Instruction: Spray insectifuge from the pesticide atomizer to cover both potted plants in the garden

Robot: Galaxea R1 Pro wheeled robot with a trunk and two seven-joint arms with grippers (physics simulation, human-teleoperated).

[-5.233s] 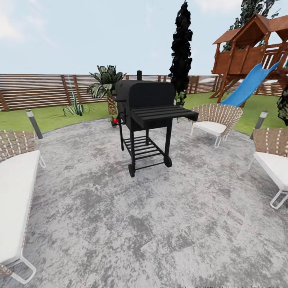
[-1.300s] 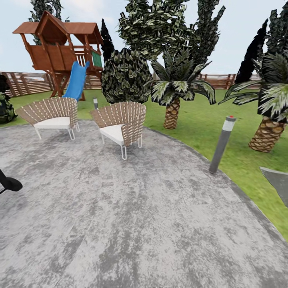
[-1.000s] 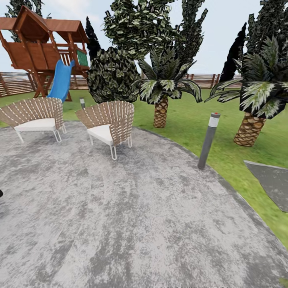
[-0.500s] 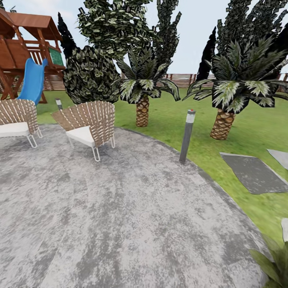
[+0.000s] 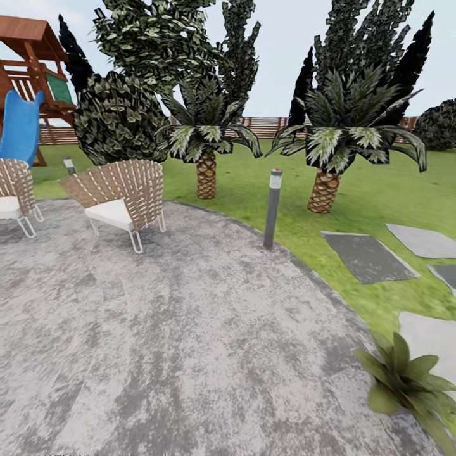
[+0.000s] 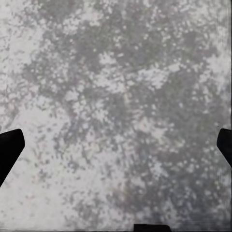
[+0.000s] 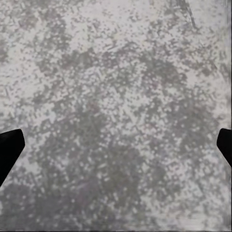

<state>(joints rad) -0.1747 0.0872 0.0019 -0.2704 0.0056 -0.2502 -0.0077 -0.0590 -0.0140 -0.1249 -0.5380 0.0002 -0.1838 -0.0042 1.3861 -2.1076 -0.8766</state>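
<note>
Head view is swinging right past the bollard light (image 5: 273,208), and a potted plant (image 5: 405,380) is popping up by the paving edge. Both claws are hanging wide open, no atomizer spotted yet.

Potted plant (image 5: 405,383) cut by edge; slide (image 5: 19,126) likewise.

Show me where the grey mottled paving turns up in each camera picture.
Head view: paving spreads over the lower left, lawn to its right.
Left wrist view: paving behind the left fingers, spread to both edges.
Right wrist view: paving behind the right fingers, likewise spread.
Shared landmark: the paving's grey mottling.
</note>
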